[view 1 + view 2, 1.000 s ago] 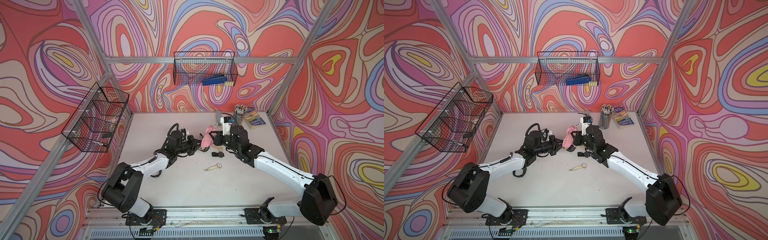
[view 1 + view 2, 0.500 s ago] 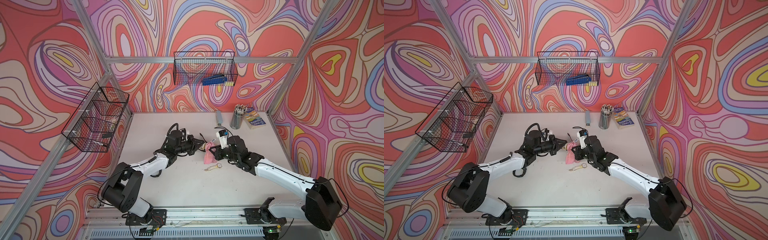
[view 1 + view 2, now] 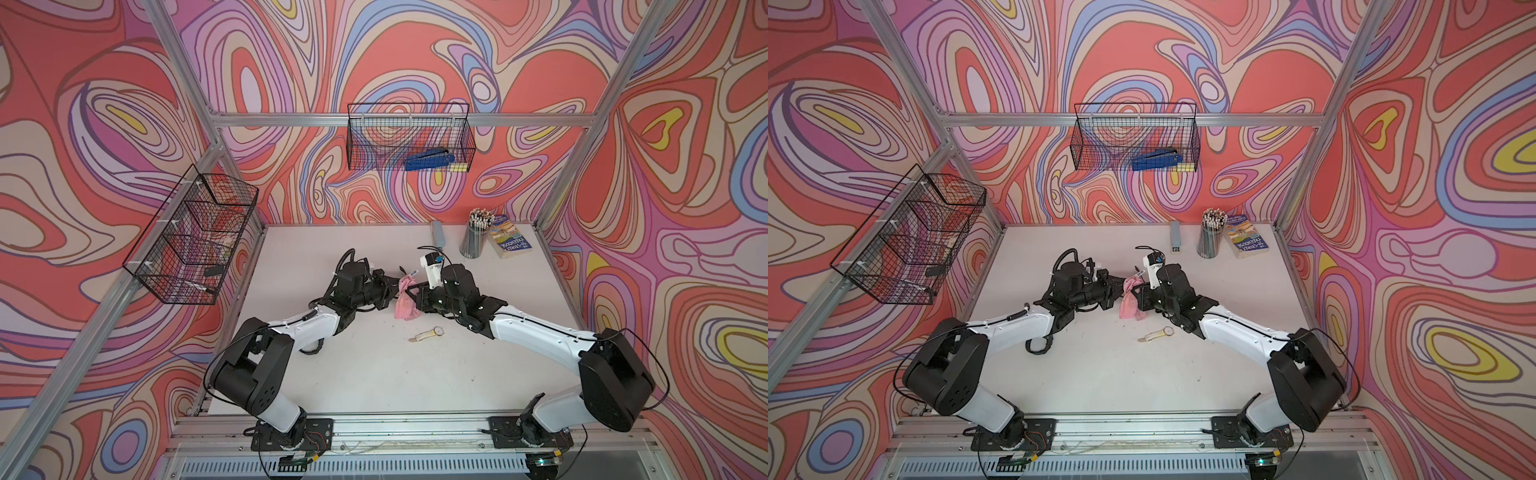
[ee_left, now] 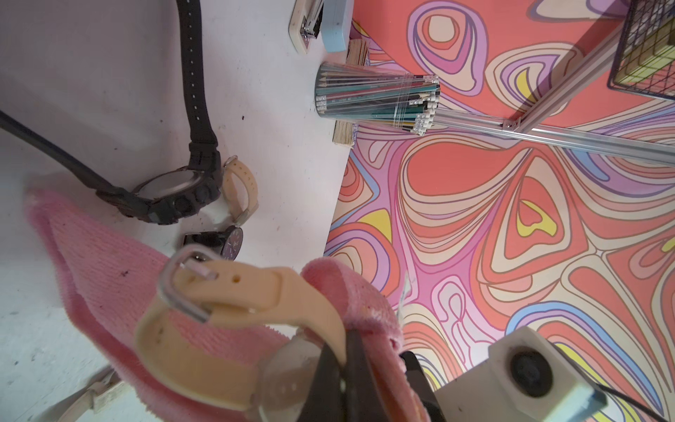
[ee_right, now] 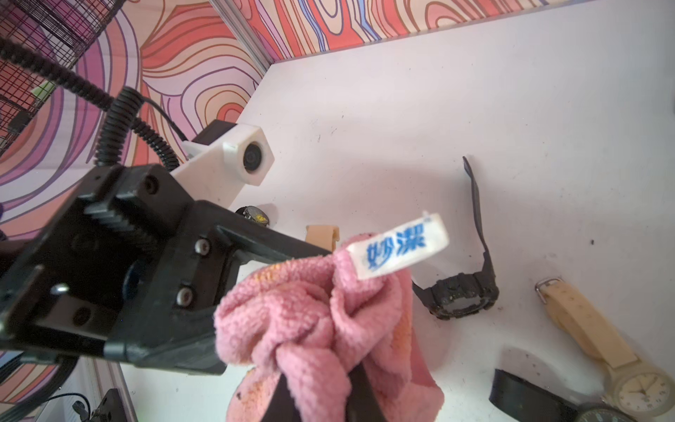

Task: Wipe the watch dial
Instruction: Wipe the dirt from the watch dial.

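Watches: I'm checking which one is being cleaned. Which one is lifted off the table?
The beige-strapped watch clamped in the left gripper by the pink cloth; the black digital watch and the rest lie on the table.

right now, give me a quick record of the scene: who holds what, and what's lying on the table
left gripper: shut on beige-strap watch
right gripper: shut on pink cloth
cloth vs watch: bunched right against the held watch; contact with the dial unclear
on table: black digital watch, second beige watch, dark-dial watch
back of table: pencil cup, book
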Controlling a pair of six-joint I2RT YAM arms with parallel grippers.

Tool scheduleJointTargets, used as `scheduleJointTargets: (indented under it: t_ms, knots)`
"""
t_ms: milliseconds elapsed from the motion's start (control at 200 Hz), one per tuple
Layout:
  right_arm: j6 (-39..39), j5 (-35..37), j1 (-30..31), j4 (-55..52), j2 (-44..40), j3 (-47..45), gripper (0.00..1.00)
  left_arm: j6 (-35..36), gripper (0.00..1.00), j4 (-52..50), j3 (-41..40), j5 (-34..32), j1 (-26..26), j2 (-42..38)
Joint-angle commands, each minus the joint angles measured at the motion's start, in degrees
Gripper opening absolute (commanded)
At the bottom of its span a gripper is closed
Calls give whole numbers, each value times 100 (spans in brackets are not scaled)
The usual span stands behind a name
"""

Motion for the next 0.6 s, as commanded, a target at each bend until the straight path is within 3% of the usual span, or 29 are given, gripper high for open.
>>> scheduleJointTargets:
  t_ms: [0, 260, 596]
  knots:
    - [148, 33, 152, 418, 87, 108, 0, -218, 0, 589, 47, 525, -159, -17]
    - [113, 726, -147, -163, -617, -351, 0, 195, 0, -91, 149, 564, -54, -301]
    - [-334, 407, -7, -595, -863, -476, 0, 347, 0, -355, 300, 612, -37, -358]
